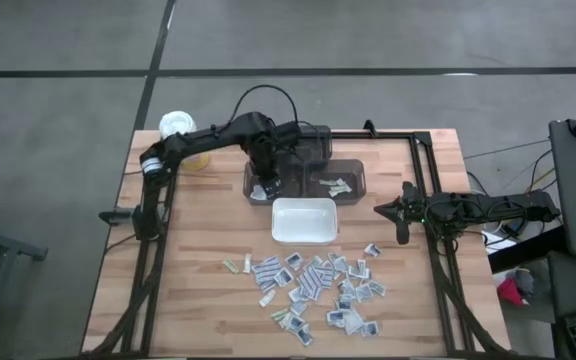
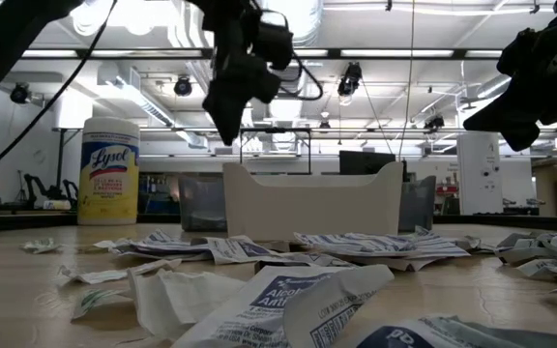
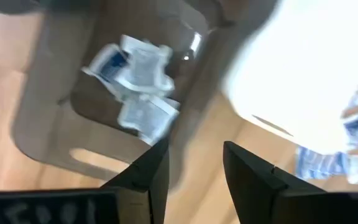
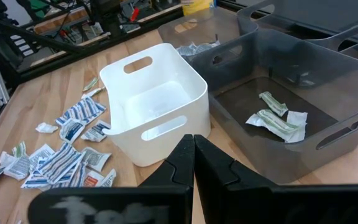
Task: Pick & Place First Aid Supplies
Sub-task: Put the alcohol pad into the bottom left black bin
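The first aid supplies are small flat packets, white and grey with blue print, scattered over the near half of the table. A few more lie in the left grey bin. Greenish ones lie in the right grey bin. My left gripper hangs open above the left bin's near end, pointing down, with nothing between its fingers; it also shows in the high view. My right gripper waits shut at the table's right side, touching nothing.
A white tray stands mid-table just near of the grey bins, with a third dark bin behind them. A yellow canister with a white lid stands at the far left corner. A black frame runs along the right side.
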Controlling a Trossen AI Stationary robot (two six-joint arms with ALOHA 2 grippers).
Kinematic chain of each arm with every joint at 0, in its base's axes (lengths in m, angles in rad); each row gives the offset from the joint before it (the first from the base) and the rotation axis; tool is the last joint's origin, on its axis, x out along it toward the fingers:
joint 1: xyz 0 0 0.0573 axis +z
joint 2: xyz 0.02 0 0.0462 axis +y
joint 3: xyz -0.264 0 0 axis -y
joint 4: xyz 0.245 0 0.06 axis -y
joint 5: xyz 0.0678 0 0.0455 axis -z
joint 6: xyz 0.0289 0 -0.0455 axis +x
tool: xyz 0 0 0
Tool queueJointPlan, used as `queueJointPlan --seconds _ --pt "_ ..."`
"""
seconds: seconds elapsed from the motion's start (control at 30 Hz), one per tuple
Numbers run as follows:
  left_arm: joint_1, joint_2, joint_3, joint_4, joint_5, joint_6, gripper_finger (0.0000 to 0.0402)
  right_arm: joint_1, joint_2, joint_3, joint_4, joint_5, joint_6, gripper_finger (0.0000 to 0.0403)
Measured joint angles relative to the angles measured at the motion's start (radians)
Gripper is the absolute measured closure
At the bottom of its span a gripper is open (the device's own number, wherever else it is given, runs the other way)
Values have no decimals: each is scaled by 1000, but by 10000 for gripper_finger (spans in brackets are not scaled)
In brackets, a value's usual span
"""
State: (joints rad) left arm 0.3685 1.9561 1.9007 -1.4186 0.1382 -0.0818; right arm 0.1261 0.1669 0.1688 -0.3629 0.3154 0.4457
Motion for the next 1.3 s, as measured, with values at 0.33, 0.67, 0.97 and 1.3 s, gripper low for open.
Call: queueJointPlan --seconds 0.33,0.67,0.97,1.3 --pt "-224 -66 -4 -14 0 -234 260 0 0 0 1 0 0 394" --pt "-470 -68 -6 39 -4 -486 260 0 0 0 1 0 0 394" --pt "-638 -66 -9 299 -43 -667 259 0 0 0 1 0 0 394" --pt "-721 -64 -79 484 -140 -794 259 0 0 0 1 0 0 394"
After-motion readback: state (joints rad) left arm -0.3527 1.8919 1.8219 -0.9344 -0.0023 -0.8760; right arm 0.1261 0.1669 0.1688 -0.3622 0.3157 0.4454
